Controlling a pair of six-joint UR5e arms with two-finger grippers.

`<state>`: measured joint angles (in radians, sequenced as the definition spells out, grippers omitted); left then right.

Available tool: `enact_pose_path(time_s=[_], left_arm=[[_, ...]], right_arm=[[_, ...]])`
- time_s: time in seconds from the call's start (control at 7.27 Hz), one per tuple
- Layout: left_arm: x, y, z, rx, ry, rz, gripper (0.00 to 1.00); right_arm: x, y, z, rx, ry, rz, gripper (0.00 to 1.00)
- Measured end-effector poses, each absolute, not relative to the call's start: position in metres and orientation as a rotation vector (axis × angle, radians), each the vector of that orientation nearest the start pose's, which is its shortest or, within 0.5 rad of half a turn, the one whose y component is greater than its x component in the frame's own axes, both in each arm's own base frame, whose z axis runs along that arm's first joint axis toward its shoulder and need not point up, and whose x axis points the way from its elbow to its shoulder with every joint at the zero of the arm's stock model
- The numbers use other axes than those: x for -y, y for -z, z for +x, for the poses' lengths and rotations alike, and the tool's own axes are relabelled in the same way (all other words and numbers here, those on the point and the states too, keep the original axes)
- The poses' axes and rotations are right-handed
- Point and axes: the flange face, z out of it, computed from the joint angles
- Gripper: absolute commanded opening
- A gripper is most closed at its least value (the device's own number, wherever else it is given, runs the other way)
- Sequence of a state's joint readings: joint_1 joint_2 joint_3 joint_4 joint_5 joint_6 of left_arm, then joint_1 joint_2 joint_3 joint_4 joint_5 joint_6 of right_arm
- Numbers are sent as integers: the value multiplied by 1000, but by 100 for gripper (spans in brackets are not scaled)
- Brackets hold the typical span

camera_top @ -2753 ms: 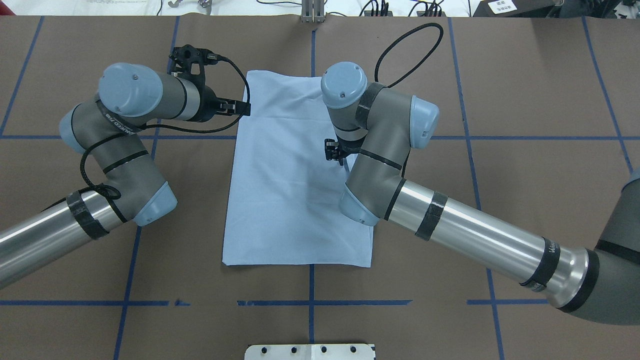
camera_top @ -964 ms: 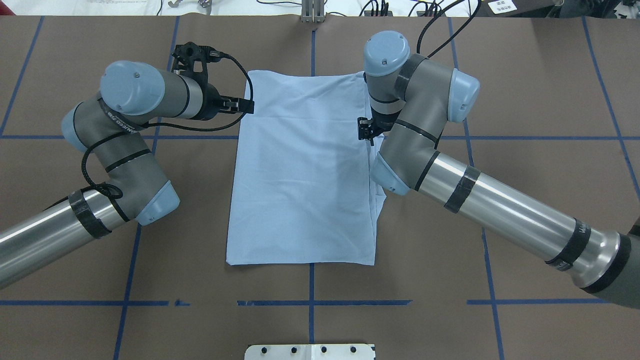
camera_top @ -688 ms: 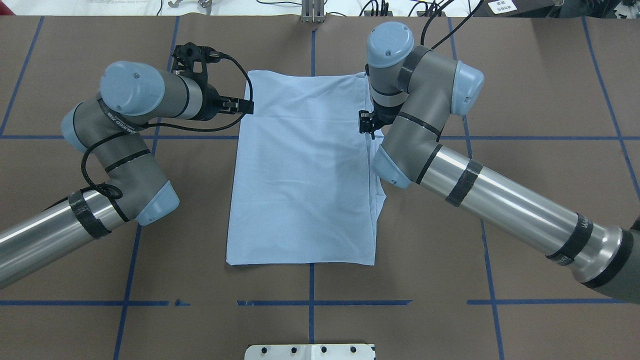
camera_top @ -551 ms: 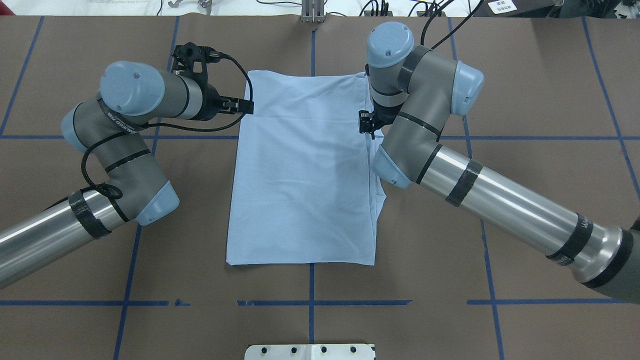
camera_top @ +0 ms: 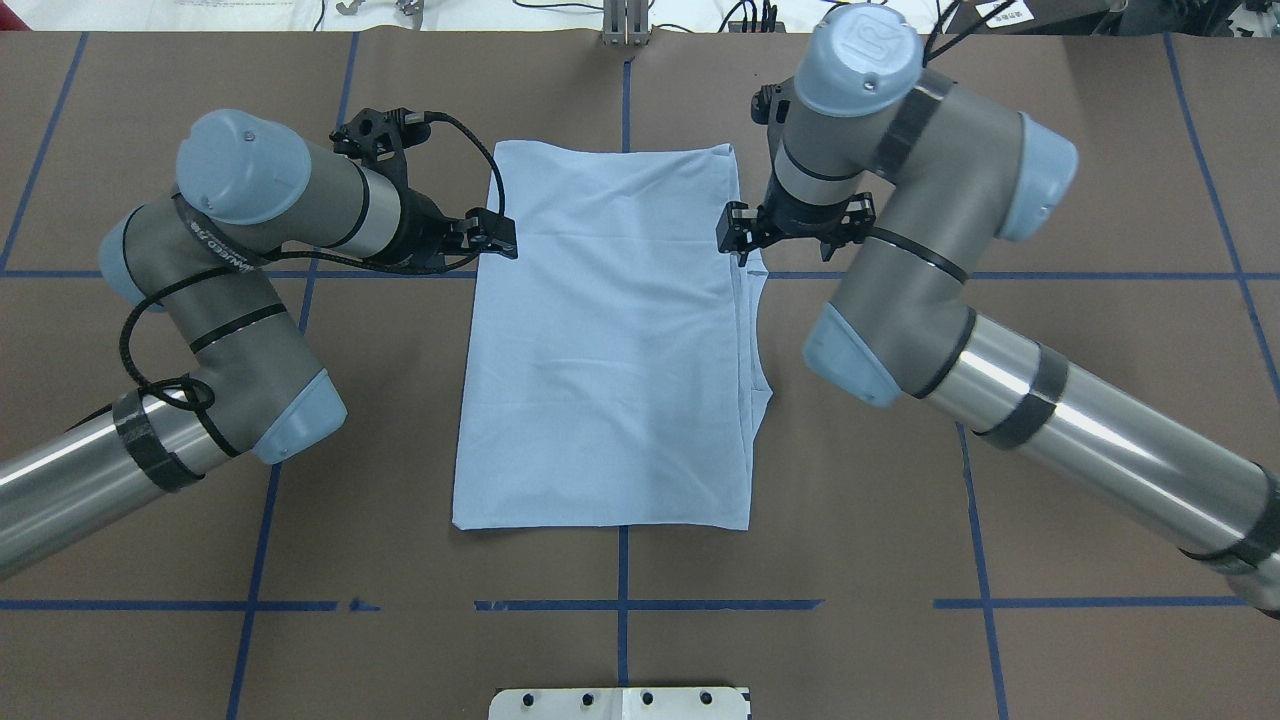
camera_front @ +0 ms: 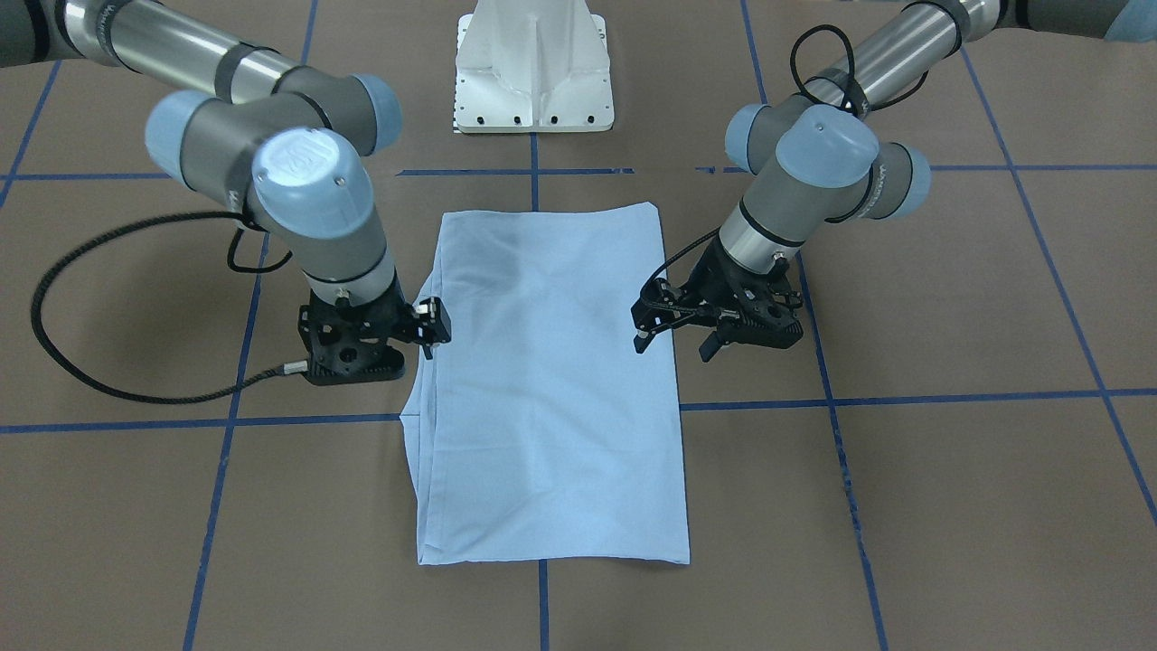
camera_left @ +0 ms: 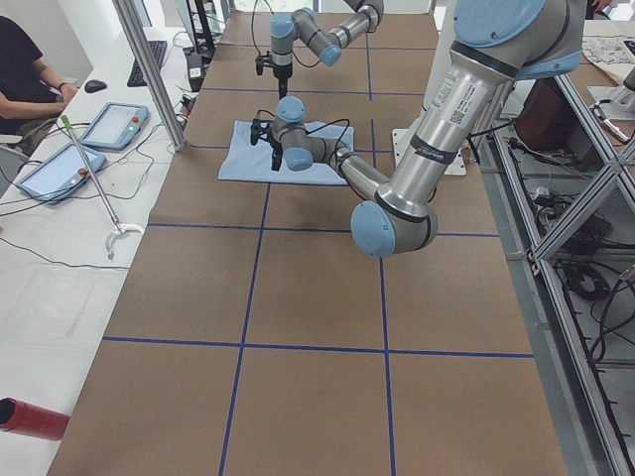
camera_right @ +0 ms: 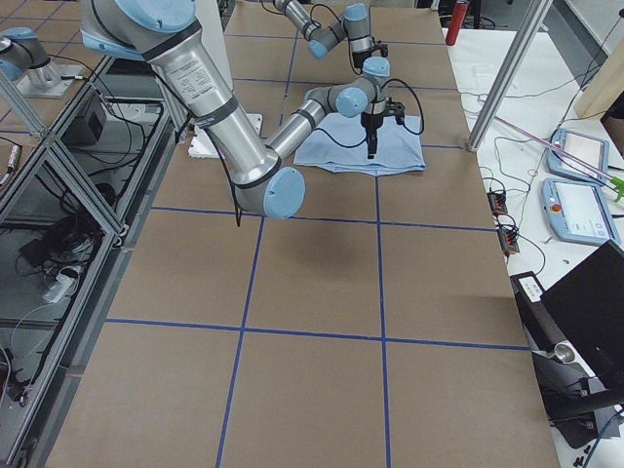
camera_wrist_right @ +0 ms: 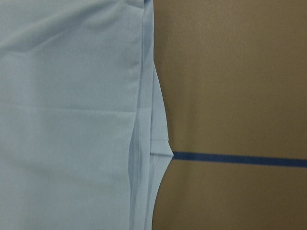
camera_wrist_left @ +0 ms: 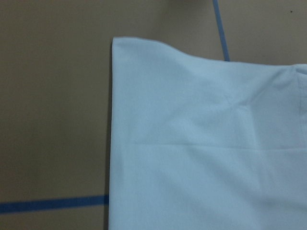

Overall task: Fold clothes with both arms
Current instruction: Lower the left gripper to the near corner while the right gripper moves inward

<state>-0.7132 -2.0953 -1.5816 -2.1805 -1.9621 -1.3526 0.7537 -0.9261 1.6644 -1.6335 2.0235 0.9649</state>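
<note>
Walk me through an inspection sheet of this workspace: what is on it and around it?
Surface: table covered in brown paper with a blue tape grid.
Job's things: light blue T-shirt folded into a long rectangle, lying flat; layered edges show on the robot's right side.
Clutter: nothing seen.
Grippers: left gripper open at one long edge of the shirt, holding nothing; right gripper at the opposite edge, also open.
Cables: black cable loops out from the right wrist.
Surroundings: white pedestal; seated person and tablets at a side bench.
</note>
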Motion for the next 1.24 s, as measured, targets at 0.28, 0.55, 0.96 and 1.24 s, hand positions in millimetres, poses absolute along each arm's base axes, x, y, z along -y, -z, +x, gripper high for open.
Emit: enact_pose_path(time_s=[0.28,0.55,0.96,1.24], left_arm=[[444,-286,452,-1134,343,76,100],[375,-289,483,-1033,468,-12,97],[314,-300,525,-928,523,-50,94],[302,-304,533,-912,520,-56,87]], right_arm=[[467,-239,-404,882,-32,24,100],[423,-230,-416,908,-88,-22,100],[393,-232,-442,892,-104,-19,100],[388,-234,-448,888,-101,-21,100]])
